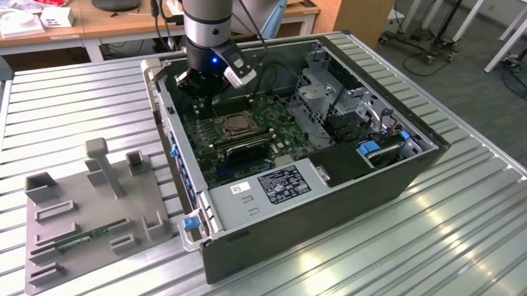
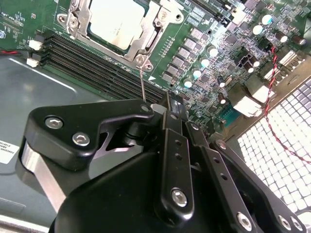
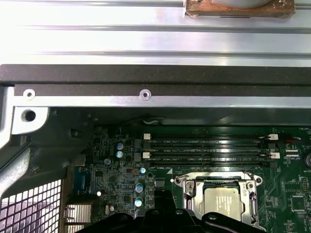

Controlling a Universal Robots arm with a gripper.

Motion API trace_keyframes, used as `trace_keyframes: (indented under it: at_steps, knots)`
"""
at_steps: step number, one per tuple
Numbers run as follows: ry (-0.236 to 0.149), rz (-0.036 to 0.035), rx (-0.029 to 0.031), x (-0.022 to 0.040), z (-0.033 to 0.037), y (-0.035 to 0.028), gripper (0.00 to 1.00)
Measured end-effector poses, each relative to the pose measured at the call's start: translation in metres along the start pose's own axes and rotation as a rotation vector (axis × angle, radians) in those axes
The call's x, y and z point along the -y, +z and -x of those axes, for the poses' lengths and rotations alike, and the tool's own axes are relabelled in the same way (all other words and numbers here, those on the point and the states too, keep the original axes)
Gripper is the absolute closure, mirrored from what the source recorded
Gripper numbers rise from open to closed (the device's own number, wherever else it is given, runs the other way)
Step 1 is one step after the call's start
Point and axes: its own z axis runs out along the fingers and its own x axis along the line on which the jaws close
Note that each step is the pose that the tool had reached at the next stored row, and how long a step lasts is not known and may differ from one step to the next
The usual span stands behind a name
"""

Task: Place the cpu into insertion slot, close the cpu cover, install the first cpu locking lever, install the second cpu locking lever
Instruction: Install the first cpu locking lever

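The opened computer case lies on the ribbed counter; its white label carries print too small to read. The cpu sits in the insertion slot, and the cpu cover looks shut over it. Lever work seems in hand: the pincer, fingers together, hovers at the slot's 11 o'clock in the exterior view, close by a thin raised lever.

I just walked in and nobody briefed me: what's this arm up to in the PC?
A robot arm has its end effector down inside an open computer case, just above the motherboard. The cpu already sits in the insertion slot, and the cpu cover looks folded down around it. A thin wire lever stands up at the socket's corner, right beside the end effector.
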Motion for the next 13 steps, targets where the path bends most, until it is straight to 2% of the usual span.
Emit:
trace_keyframes:
  at_steps: [13]
  knots:
    - [0.0,0.0001,0.0006,0.0,-0.0037,0.0002,0.89]
